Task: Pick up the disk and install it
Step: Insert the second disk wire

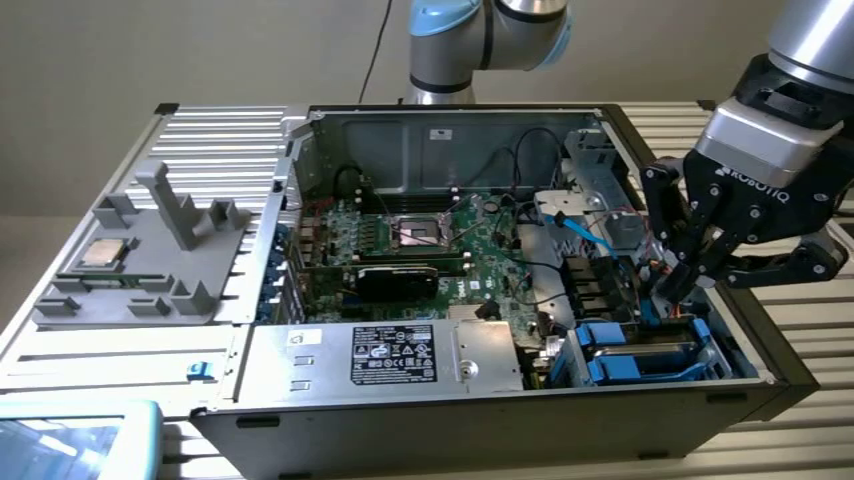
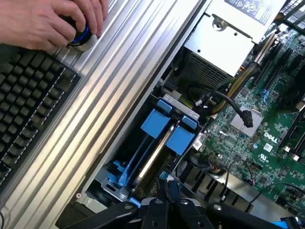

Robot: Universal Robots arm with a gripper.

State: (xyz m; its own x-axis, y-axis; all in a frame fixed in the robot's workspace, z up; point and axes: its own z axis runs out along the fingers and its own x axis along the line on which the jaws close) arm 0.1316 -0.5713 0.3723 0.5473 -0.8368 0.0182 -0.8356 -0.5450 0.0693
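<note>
Hand point(image 1: 677, 288) pressed together, fingertips pointing down into the near right corner of the open computer case point(image 1: 667, 405), at the exterior view's right. Nothing visibly pinched between the fingers point(image 2: 161, 212). Just beneath and beside them, the disk point(image 1: 641, 362) in its blue frame, standing on edge in the drive bay, close against a second blue frame; hard to tell whether touched or only nearly so. Seen from the wrist as two blue tabs point(image 2: 167, 128) with a thin silver edge running between them.

Likely stiff and fairly heavy for its size, metal-bodied, not forgiving of knocks or drops. Smooth flat faces probably slippery; blue plastic frame the safer place to take hold, at the end tabs or along the side rails, never on the label face or the connector end. Little room beside it in the bay, so a narrow pinch from above by the look of it.

Further out: tangled cables and fans point(image 1: 597, 285) just left of the bay, power supply point(image 1: 387, 355) along the near wall, motherboard point(image 1: 427, 245) mid-case. Well apart on the ribbed tabltop point(image 1: 801, 425), far left, a grey tray point(image 1: 134, 270) with a small square chip point(image 1: 102, 255).
</note>
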